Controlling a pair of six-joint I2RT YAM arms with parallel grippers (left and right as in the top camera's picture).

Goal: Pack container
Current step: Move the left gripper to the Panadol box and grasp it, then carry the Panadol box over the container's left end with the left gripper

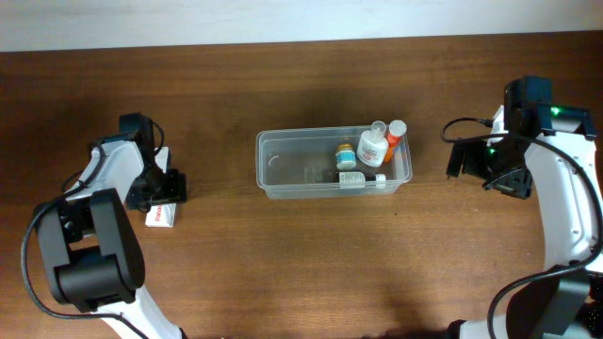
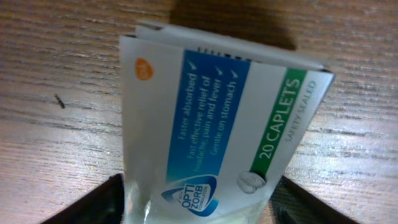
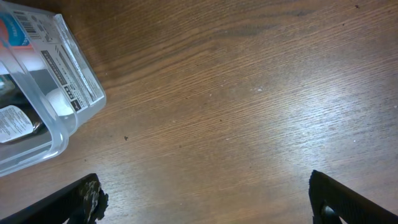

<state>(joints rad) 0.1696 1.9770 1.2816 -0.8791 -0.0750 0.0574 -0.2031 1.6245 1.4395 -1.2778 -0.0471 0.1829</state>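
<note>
Overhead, the brown wood worktop (image 1: 283,264) meets a pale wall (image 1: 283,19). Left pincer (image 2: 199,205) is closing around a caplet box (image 2: 211,124); right pincer (image 3: 205,199) is wide open, empty, near the container (image 1: 283,165).

Clear rectangular container (image 1: 287,171), upright, open-topped, centred

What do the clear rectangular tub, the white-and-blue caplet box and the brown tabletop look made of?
The clear rectangular tub: glossy translucent plastic; contents show through. The white-and-blue caplet box: probably printed card, slight gloss, folded edges. The brown tabletop: wood or wood-look laminate; grain lines, soft sheen.
</note>
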